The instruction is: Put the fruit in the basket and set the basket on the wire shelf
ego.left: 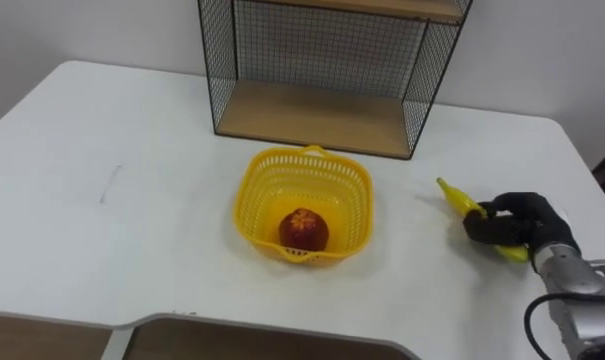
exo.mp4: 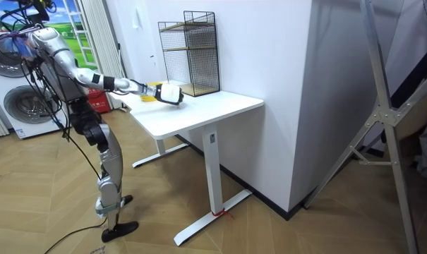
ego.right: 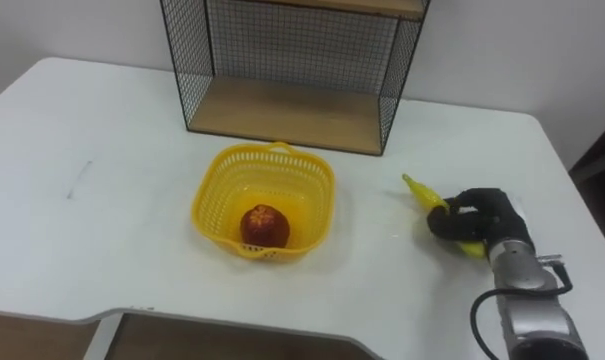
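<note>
Progress: red fruit point(ego.left: 303, 229) in yellow basket point(ego.left: 250, 188); right hand point(ego.left: 527, 232), fingers point(ego.left: 494, 222) clamped round banana point(ego.left: 457, 198) on table point(ego.left: 132, 200). Remaining: banana into basket, basket onto wire shelf point(ego.left: 322, 115).

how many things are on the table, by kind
basket: 1
wire shelf: 1
fruit: 2 (red fruit in the basket, banana held by the right robot hand)
total: 4
</note>
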`<state>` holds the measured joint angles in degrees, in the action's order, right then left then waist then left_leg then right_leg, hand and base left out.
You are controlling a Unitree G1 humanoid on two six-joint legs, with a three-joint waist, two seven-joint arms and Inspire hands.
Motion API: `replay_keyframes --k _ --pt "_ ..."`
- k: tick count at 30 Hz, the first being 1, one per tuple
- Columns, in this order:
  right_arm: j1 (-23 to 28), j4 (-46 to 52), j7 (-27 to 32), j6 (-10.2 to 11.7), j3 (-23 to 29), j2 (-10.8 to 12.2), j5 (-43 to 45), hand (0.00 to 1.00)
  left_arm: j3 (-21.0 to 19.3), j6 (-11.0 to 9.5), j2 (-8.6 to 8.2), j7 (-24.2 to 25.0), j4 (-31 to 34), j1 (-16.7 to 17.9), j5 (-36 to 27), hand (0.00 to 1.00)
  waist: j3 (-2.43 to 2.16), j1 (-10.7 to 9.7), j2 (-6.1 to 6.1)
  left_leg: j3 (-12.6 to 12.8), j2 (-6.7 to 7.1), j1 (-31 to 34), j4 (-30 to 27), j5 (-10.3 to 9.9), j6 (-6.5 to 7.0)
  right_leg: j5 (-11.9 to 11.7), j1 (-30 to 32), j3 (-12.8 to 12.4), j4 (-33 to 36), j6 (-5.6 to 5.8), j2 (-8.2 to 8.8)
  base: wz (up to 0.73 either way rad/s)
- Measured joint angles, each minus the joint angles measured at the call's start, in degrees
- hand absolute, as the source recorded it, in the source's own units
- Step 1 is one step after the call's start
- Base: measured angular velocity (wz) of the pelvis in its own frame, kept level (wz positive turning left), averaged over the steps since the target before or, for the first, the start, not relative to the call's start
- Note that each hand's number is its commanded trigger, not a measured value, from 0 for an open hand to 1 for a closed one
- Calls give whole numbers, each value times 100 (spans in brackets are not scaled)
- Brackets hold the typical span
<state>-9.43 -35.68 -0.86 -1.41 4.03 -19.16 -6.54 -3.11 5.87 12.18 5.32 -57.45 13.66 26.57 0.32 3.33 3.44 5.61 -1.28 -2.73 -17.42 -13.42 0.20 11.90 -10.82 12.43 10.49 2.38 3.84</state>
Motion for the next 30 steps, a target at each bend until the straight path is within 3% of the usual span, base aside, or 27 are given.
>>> replay_keyframes --k 4,10,17,26,30 --pt "284 851 -167 -1 -105 264 -784 100 -6 0 -27 0 4 -35 39 0 -4 9 -27 -20 5 22 -5 -1 2 0 4 14 2 0 4 2" --pt "337 1485 -317 8 -107 299 -1816 100 -4 8 -179 -1 110 114 44 0 -35 -8 -92 -21 4 23 -8 -3 4 0 6 24 5 0 5 0" --pt "412 1872 -586 7 -120 314 -2324 100 -4 72 -255 0 281 227 38 0 -96 -43 -178 -17 4 14 4 2 2 0 -14 22 10 0 6 0" --pt "369 2343 -621 14 -244 314 -2372 100 21 103 -263 -1 308 211 39 0 -71 7 -136 27 4 -2 29 3 2 1 -19 -20 0 2 8 -2" --pt "373 2621 -604 20 -444 313 -2183 100 139 49 -261 -2 303 207 4 0 5 12 -125 27 2 14 26 2 2 1 -1 -36 5 2 6 0"
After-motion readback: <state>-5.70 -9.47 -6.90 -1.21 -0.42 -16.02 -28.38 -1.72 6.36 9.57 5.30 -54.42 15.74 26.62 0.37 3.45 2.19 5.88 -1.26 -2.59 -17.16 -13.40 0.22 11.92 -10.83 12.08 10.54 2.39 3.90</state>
